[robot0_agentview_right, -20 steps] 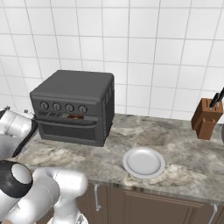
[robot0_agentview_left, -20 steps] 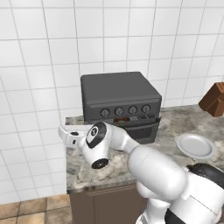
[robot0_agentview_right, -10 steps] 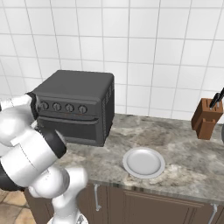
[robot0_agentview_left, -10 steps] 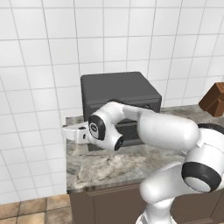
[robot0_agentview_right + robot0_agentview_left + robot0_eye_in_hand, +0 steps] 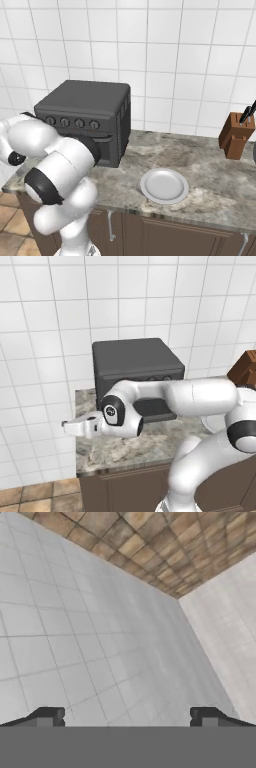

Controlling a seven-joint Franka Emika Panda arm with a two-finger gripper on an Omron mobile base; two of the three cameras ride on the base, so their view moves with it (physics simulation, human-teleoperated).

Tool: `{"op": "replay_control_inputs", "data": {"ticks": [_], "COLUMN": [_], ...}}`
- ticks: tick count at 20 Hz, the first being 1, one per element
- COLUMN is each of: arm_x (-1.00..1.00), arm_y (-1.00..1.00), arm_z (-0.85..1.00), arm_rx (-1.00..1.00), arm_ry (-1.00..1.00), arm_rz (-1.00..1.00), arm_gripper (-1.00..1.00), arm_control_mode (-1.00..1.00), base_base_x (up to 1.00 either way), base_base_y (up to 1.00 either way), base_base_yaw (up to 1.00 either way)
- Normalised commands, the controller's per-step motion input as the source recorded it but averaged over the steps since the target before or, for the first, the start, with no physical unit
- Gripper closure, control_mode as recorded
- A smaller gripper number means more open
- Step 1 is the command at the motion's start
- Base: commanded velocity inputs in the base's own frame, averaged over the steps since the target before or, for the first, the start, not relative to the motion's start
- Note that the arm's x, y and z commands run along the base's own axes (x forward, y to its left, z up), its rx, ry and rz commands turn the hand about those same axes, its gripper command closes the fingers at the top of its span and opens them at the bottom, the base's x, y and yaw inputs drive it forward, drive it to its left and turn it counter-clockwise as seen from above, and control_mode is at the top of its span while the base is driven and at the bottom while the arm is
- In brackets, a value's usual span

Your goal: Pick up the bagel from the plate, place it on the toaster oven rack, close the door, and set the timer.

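My gripper [image 5: 68, 426] reaches left past the counter's left end, away from the toaster oven [image 5: 136, 362], which my arm crosses in front of. In the hand view the gripper [image 5: 127, 717] is open, its fingertips [image 5: 50, 716] far apart with nothing between them, facing white wall tiles and brown floor tiles. The white plate [image 5: 164, 185] lies on the counter, right of the oven [image 5: 85, 115], and its surface is bare. The bagel is out of view. The door [image 5: 107, 147] stands shut against the oven front, so the toaster oven rack is hidden.
A brown knife block [image 5: 234, 136] stands at the back right of the speckled stone counter [image 5: 210, 170]. A row of knobs [image 5: 72, 121] runs above the door. The tiled wall rises right behind the oven. The counter ends just left of the oven [image 5: 82, 456].
The arm has risen and stretched across the oven's front. The hand has dropped a little and moved left, beyond the counter's end. The jaws have stayed open.
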Motion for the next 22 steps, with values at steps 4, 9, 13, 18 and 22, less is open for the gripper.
{"op": "replay_control_inputs", "data": {"ticks": [4,9,13,18,22], "arm_x": [-0.97,-0.55,-0.40,-0.38,-0.38], "arm_y": [-0.04,-0.05,0.00,0.17,0.19], "arm_z": [0.52,0.74,0.87,0.88,0.88], "arm_rx": [0.00,0.00,0.14,0.28,0.47], "arm_ry": [-0.17,-0.18,-0.11,-0.09,0.00], "arm_rz": [0.07,-0.08,-0.23,-0.23,-0.16], "arm_gripper": [-1.00,-1.00,-1.00,-1.00,-1.00], "arm_control_mode": [-1.00,-1.00,-1.00,-1.00,-1.00], "base_base_x": [0.00,0.00,0.00,0.00,0.00], "base_base_y": [0.00,0.00,0.00,0.00,0.00], "base_base_yaw": [0.00,0.00,0.00,0.00,0.00]}}
